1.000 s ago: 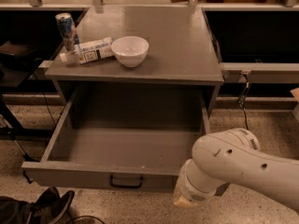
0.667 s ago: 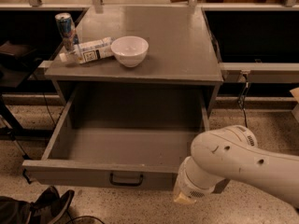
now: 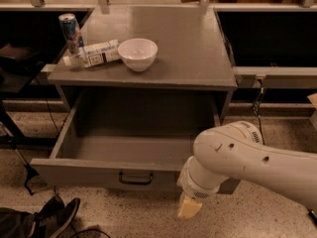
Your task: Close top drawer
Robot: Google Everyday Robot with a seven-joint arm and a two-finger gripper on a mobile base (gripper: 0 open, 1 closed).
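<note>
top drawer open — front runs left-right | gripper low, just before its right end | grip state — cannot tell

Top drawer grey, black handle, pulled wide open; claw low by front's right end

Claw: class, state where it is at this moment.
In the camera view, the claw hangs low, right of centre, just before the front of the open top drawer, right of its black handle.
</note>
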